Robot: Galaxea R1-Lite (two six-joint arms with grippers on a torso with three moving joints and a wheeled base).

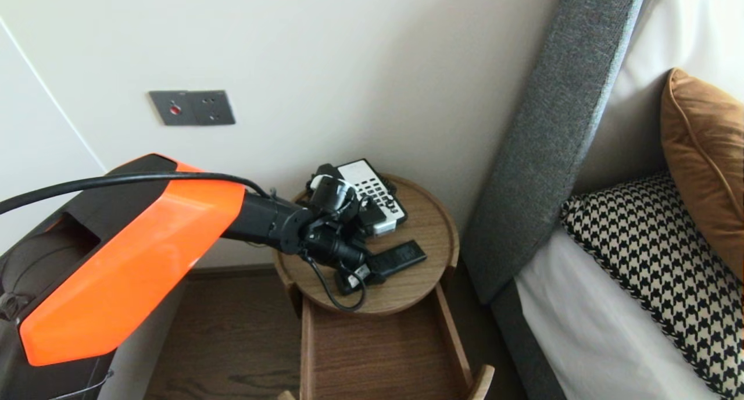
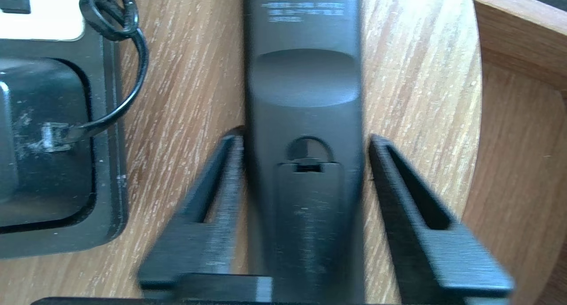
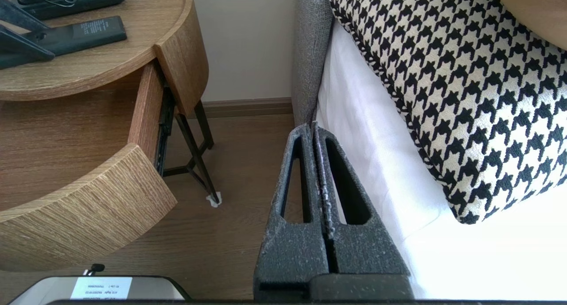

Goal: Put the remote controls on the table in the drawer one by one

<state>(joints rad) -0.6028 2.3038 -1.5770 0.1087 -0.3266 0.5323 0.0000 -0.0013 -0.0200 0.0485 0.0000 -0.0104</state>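
A black remote point(image 1: 401, 256) lies back side up on the round wooden nightstand point(image 1: 433, 220). My left gripper point(image 1: 365, 273) reaches down over the remote's near end. In the left wrist view the remote point(image 2: 305, 87) runs between the two fingers of the left gripper point(image 2: 304, 138). One finger point(image 2: 230, 163) touches its side, while a thin strip of wood shows between the remote and the other finger point(image 2: 390, 172). The jaws stand open astride it. My right gripper point(image 3: 313, 125) hangs parked over the floor beside the bed, shut and holding nothing.
A desk phone point(image 1: 372, 190) with a coiled cord stands at the back of the nightstand, close to the remote. The nightstand's drawer point(image 1: 378, 353) is pulled out below. A grey headboard point(image 1: 552, 127), a houndstooth pillow point(image 1: 657, 260) and a brown cushion point(image 1: 703, 156) lie to the right.
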